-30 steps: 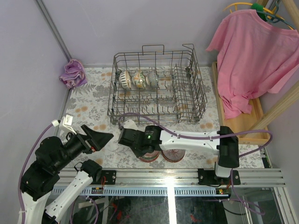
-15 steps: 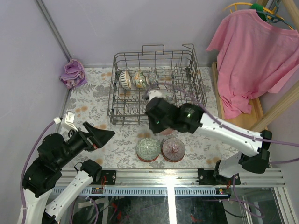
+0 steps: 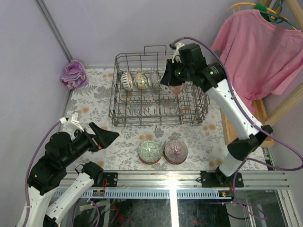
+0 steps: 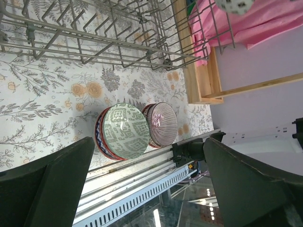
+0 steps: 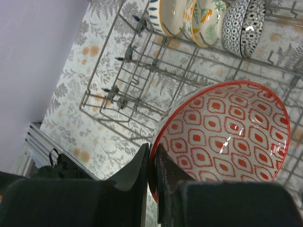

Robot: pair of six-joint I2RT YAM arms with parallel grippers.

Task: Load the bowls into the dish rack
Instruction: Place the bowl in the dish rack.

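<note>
My right gripper (image 3: 173,81) is shut on the rim of a red-patterned bowl (image 5: 222,137), pinching it between both fingers (image 5: 153,149). It holds this bowl (image 3: 177,89) above the back right part of the grey wire dish rack (image 3: 115,101). Three bowls (image 3: 140,80) stand on edge in the rack's back row, also seen in the right wrist view (image 5: 206,16). On the table in front, a green-patterned bowl (image 3: 150,151) tops a small stack beside a purple-striped bowl (image 3: 175,151). My left gripper (image 3: 108,137) stands open and empty, left of that stack (image 4: 125,131).
A purple cloth (image 3: 73,74) lies at the back left corner. A pink shirt (image 3: 255,52) hangs at the right over a wooden frame (image 3: 246,124). A metal rail (image 3: 170,179) runs along the near edge. The rack's tall wire sides (image 5: 118,90) surround the tines.
My right arm has lifted the red-patterned bowl off the front left stack and carried it back over the rack. The left arm has shifted only slightly.
</note>
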